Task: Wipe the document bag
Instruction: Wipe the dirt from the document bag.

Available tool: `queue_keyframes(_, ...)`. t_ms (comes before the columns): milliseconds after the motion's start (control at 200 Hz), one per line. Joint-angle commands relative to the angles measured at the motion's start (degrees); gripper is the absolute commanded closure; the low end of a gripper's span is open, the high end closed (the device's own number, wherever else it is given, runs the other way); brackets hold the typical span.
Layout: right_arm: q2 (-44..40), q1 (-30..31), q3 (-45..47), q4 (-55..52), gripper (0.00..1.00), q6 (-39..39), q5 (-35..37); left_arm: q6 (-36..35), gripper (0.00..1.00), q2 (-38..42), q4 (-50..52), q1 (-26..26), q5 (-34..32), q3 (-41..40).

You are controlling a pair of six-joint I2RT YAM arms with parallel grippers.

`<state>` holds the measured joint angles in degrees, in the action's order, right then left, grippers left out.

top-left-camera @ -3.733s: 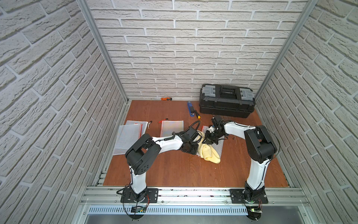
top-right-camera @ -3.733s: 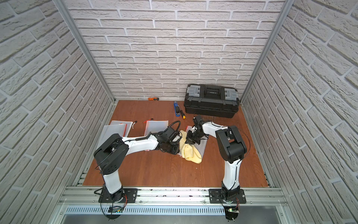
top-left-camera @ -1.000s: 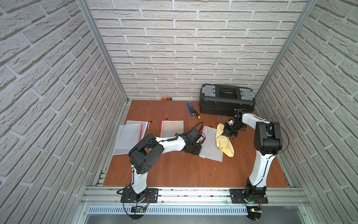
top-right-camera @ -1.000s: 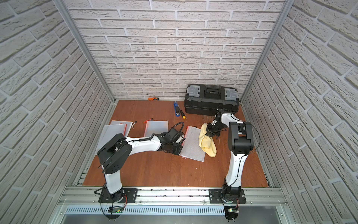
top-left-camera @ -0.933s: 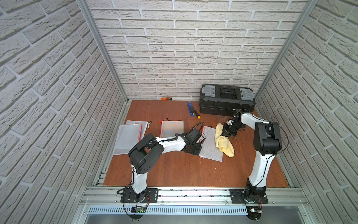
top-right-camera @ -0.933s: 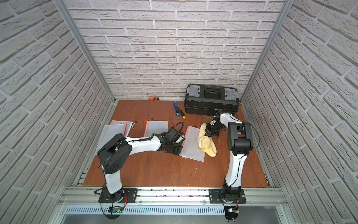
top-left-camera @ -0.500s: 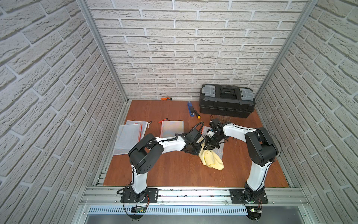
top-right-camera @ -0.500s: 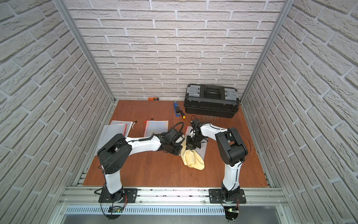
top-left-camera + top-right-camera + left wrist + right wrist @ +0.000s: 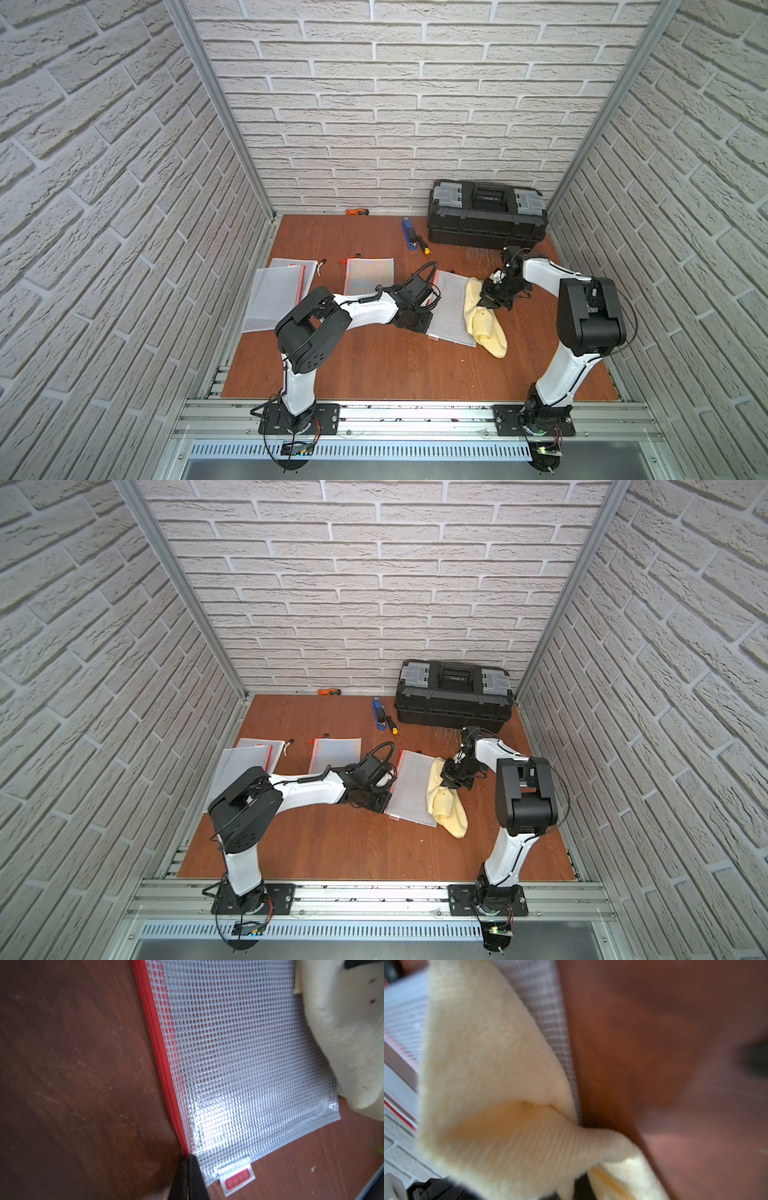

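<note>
The document bag [image 9: 451,309] [image 9: 409,789], clear mesh with a red zipper edge, lies flat mid-table. My left gripper [image 9: 415,323] [image 9: 372,802] is shut, its tips [image 9: 188,1160] pressed on the zipper edge near the bag's [image 9: 239,1064] labelled corner. My right gripper [image 9: 493,298] [image 9: 456,778] is shut on a yellow cloth [image 9: 484,328] [image 9: 448,810]. The cloth drapes over the bag's right edge and onto the wood. In the right wrist view the cloth [image 9: 492,1068] fills much of the left half of the frame and hides the gripper [image 9: 579,1188] almost entirely.
A black toolbox [image 9: 486,216] stands at the back right, close behind my right arm. A blue stapler [image 9: 409,239] and an orange tool [image 9: 357,212] lie near the back wall. More mesh bags [image 9: 368,276] [image 9: 274,299] lie to the left.
My right gripper has dragged the cloth rightward across the bag, from near the left gripper to the bag's right edge. The left gripper stays put on the zipper edge.
</note>
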<state>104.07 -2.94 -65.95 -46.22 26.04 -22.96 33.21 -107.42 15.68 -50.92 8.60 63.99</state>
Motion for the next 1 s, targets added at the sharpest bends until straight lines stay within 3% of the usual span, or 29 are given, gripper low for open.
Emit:
queue_keyframes(0,-2.12,2.5,0.82,-2.47,0.98,-1.19,1.15,-0.3,1.0,-1.56,6.79,-0.22,-2.1,-2.48)
queue_keyframes(230,3.89,17.5,-5.44,0.62,0.98,3.7,-0.07,-0.59,1.0,-1.9,7.57,-0.22,-2.0,-1.67)
queue_keyframes(400,11.51,18.51,-12.73,2.57,0.98,6.16,-1.57,-0.69,1.0,-1.01,8.9,-0.26,-2.71,-1.49)
queue_keyframes(650,15.98,10.79,-21.5,-2.97,0.98,3.2,-0.1,-0.52,1.0,-0.69,9.13,-0.26,-2.89,-1.55)
queue_keyframes(995,9.66,-2.84,-12.78,-5.47,0.98,-2.6,2.34,-0.96,1.0,-0.99,9.26,-0.24,-2.84,-1.15)
